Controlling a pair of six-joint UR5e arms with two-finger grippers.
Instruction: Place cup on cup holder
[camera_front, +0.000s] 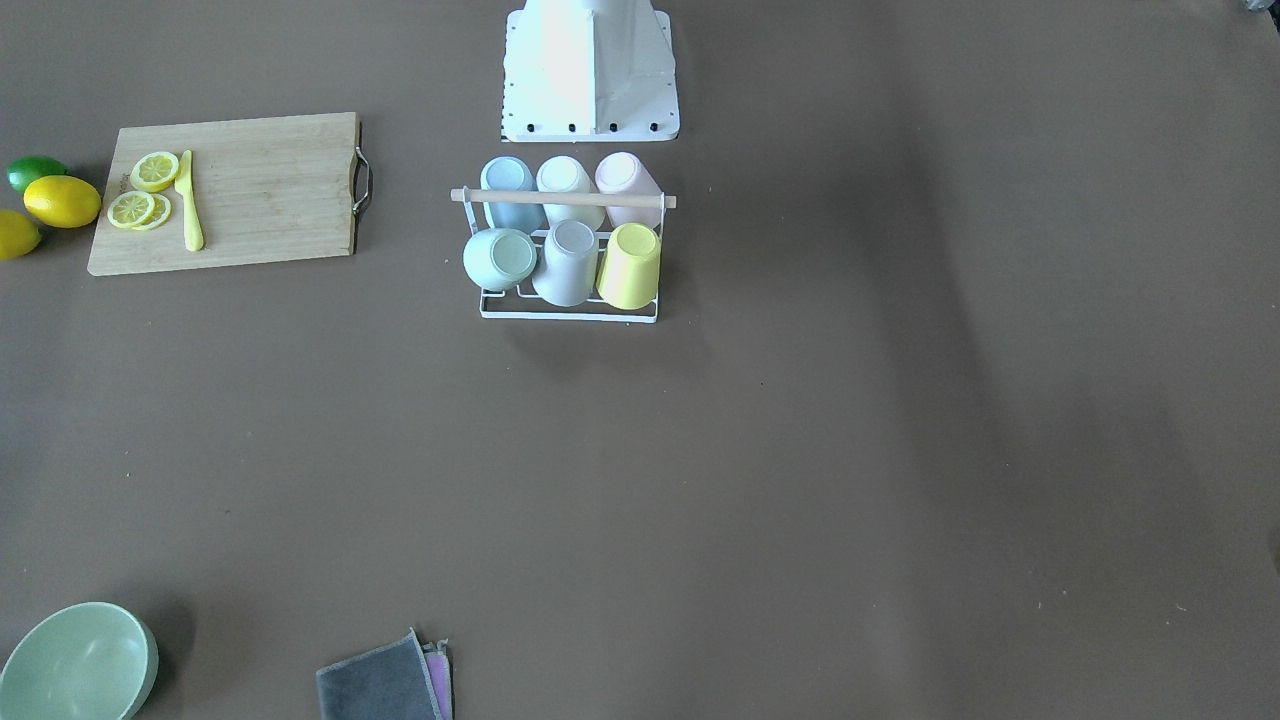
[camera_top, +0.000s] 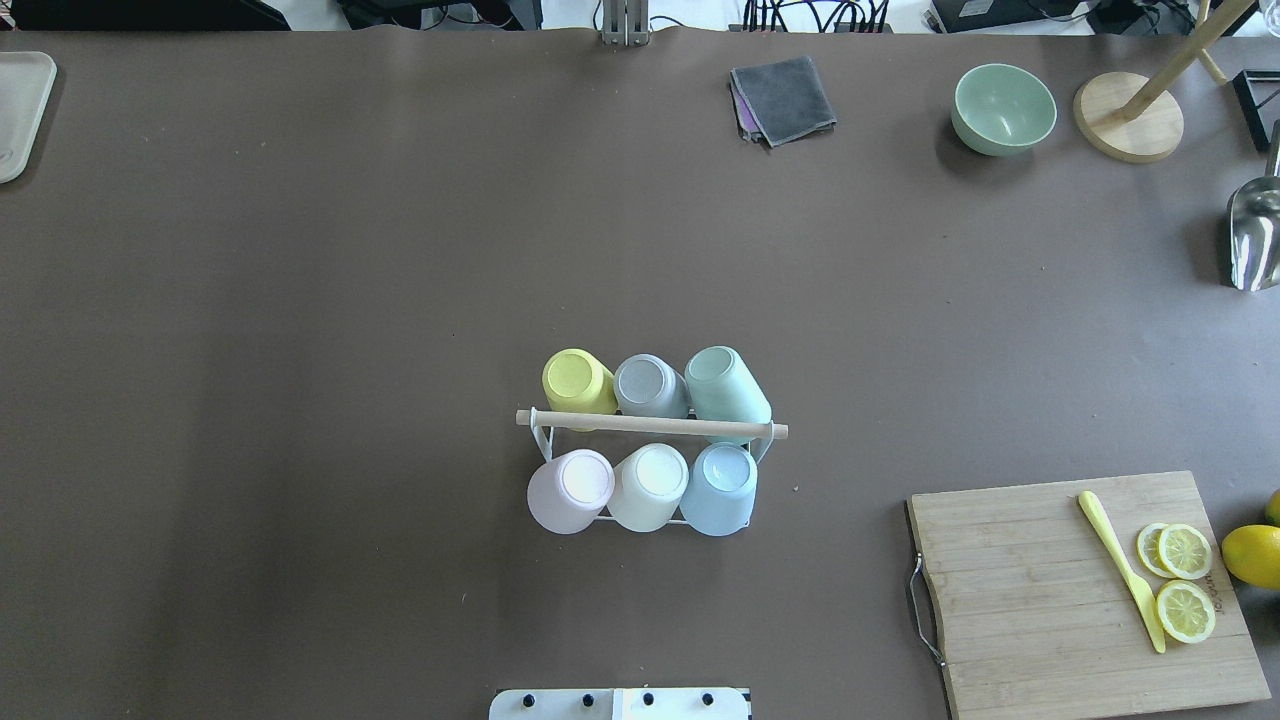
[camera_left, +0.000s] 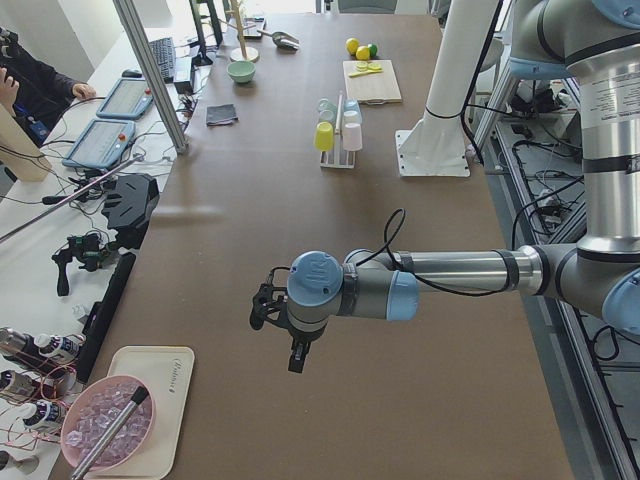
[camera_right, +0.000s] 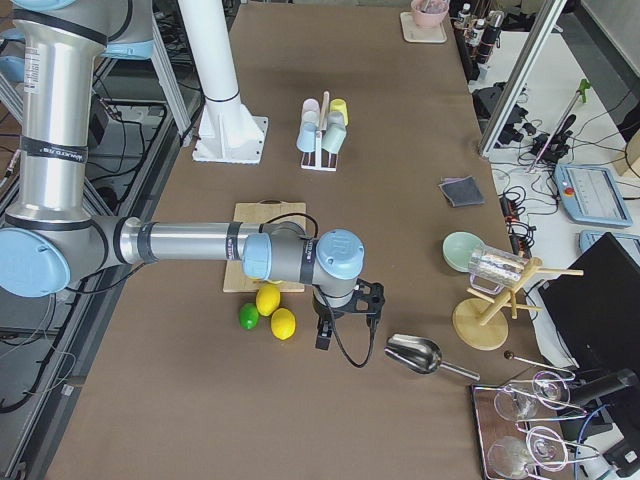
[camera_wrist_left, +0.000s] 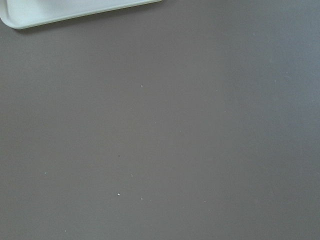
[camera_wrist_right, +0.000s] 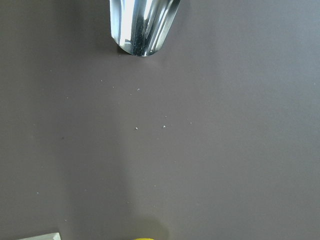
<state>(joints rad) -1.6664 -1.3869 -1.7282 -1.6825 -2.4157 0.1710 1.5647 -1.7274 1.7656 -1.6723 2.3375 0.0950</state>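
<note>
Counter: matte brown sheet (camera_top: 300, 300), smooth and flat, with wide bare stretches on the rack's left and out towards the far edge.
Cup holder: you find the white wire cup holder (camera_top: 650, 424) mid-counter, just ahead of the robot's white base plate (camera_top: 620, 705). Its light wooden rod lies across the top.
Cups: six pastel cups (camera_top: 652, 385) sit mouth-down on the prongs in two rows of three, one row on each side of the rod.
Left fingers: the left fingers (camera_left: 265, 306) hang over the counter's left end, well apart from the rack and near a pale tray (camera_wrist_left: 75, 6). They are wide open.
Right fingers: the right fingers (camera_right: 367, 296) hang over the right end, between the lemons (camera_right: 284, 323) and a shiny metal scoop (camera_wrist_right: 142, 25). They are wide open too.
Right side: a wooden cutting board (camera_top: 1030, 580) with a metal handle lies near the robot's edge. It carries lemon slices (camera_top: 1185, 611) and a yellow knife (camera_top: 1122, 572).
Far edge: you have a folded grey cloth (camera_top: 785, 95), a round green bowl (camera_top: 1003, 108) and a wooden stand with a disc base (camera_top: 1128, 130).
</note>
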